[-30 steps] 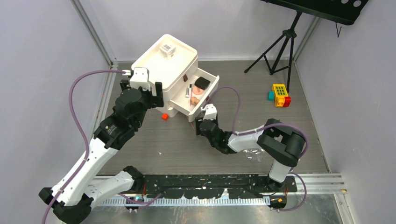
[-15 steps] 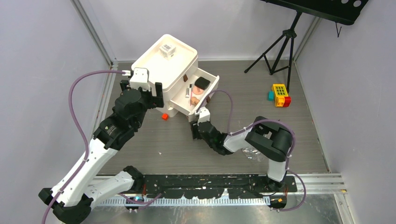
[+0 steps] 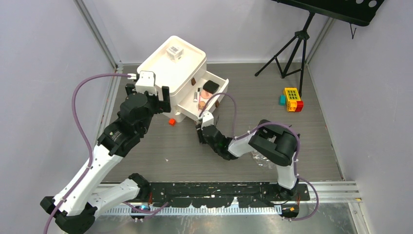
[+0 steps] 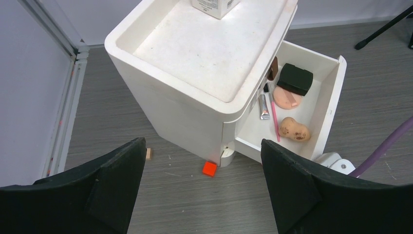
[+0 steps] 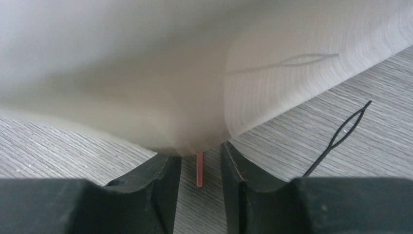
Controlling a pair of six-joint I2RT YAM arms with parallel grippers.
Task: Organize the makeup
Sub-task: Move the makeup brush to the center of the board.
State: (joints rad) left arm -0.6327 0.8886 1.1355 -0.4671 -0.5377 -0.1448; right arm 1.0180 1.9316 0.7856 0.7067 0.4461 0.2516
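The left fingers (image 4: 113, 187) are wide open, holding nothing. The right fingers (image 5: 158, 195) stand a little apart around a red pencil (image 5: 199, 170) by the drawer (image 5: 146, 73).

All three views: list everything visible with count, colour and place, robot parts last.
cabinet: one, white, back left, drawer open
barcoded box: one, white, atop cabinet
compact: one, black, in drawer
puff: one, pink, in drawer
sponge: one, peach, in drawer
pencil: one, pink, in drawer
cube: one, red, by cabinet
toy blocks: cluster, yellow, red, green, far right
tripod: one, black, far right
left gripper: black, jaws wide apart
right gripper: black, jaws straddling pink stick
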